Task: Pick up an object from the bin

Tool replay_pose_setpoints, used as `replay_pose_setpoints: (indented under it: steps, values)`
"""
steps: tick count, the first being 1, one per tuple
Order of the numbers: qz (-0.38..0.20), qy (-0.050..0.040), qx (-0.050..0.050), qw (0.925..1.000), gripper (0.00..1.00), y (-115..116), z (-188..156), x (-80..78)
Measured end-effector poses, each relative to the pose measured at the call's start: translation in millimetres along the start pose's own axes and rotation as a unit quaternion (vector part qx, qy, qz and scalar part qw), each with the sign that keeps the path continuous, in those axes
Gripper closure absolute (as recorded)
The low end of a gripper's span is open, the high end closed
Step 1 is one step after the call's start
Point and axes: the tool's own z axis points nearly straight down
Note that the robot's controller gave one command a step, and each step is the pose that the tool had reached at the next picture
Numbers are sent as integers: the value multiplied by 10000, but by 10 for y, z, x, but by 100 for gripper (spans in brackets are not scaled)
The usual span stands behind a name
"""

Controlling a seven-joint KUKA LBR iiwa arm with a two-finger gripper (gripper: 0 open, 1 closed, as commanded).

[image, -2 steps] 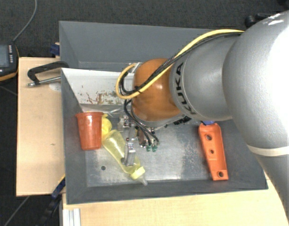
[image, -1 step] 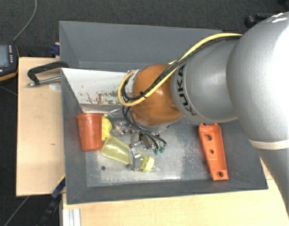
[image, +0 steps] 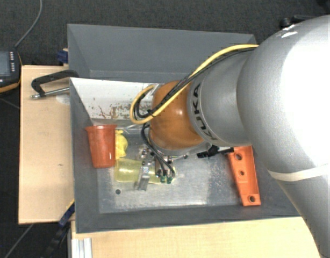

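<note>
My gripper (image: 144,177) hangs low over the bin's middle-left floor, its metal fingers pointing down at the right edge of a pale yellow translucent cup (image: 127,171) that lies on its side. An orange-red plastic cup (image: 102,144) lies just left of that, by the left wall. A small bright yellow piece (image: 121,144) sits between the red cup and the gripper. I cannot make out how far apart the fingers stand.
An orange flat bracket with holes (image: 244,175) lies along the bin's right side. A small dark speck (image: 118,192) rests on the floor near the front left. The arm and its orange cover hang over the bin's centre and right.
</note>
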Motion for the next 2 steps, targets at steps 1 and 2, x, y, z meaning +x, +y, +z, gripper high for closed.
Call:
replay_pose_setpoints:
  steps: [1, 2]
  values:
    - [583, -3, -3, 9983, 100, 2, 20, 12]
    - [903, -1, -5, 9959, 100, 7, 28, 19]
